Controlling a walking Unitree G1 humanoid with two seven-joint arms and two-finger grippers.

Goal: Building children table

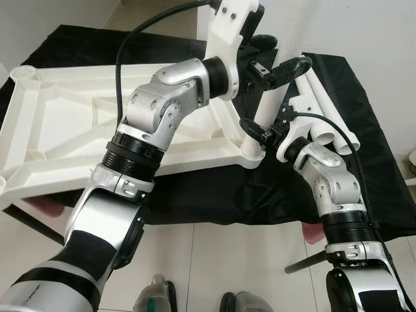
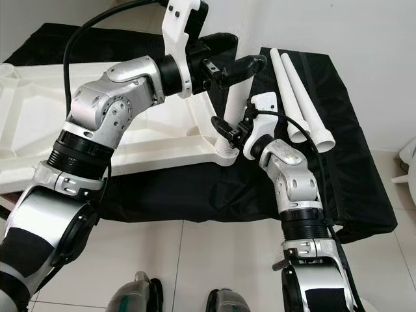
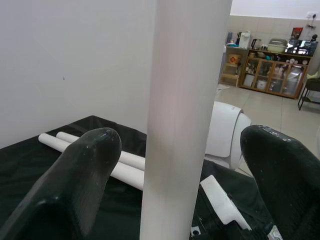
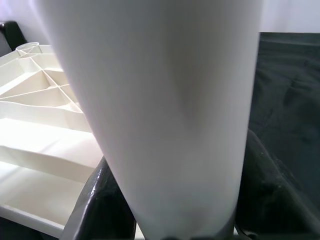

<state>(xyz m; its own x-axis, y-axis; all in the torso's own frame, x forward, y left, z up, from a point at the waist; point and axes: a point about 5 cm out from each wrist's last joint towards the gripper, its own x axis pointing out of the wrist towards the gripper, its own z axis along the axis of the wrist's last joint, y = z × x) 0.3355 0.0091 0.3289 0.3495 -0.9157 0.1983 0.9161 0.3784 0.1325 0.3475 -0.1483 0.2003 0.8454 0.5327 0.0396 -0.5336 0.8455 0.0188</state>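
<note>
Nearest, the right gripper (image 2: 227, 132) sits low at the near right corner of the upside-down white tabletop (image 1: 58, 123), its black fingers closed tight around the foot of a white table leg (image 1: 270, 107). In the right wrist view the leg (image 4: 165, 110) is pressed between the two dark pads, with the ribbed underside of the tabletop (image 4: 40, 100) just beside it. The leg stands roughly upright, its bottom end at the round corner socket (image 1: 252, 153); whether it is fully seated cannot be told.

Higher and farther, the left gripper (image 1: 276, 65) straddles the same leg near its upper part. In the left wrist view its fingers (image 3: 75, 175) are spread wide, with a gap on each side of the leg (image 3: 182, 120), so it is steadying at most, not gripping.

Farther right, two spare legs (image 2: 296, 91) lie side by side on the black cloth (image 1: 364, 175), touching each other.

The risk here seems to be a crooked fit. If the leg leans as it is pushed down, it could jam in the socket or slip out and tip. A hard push could also slide the tabletop on the cloth, since nothing pins it.
</note>
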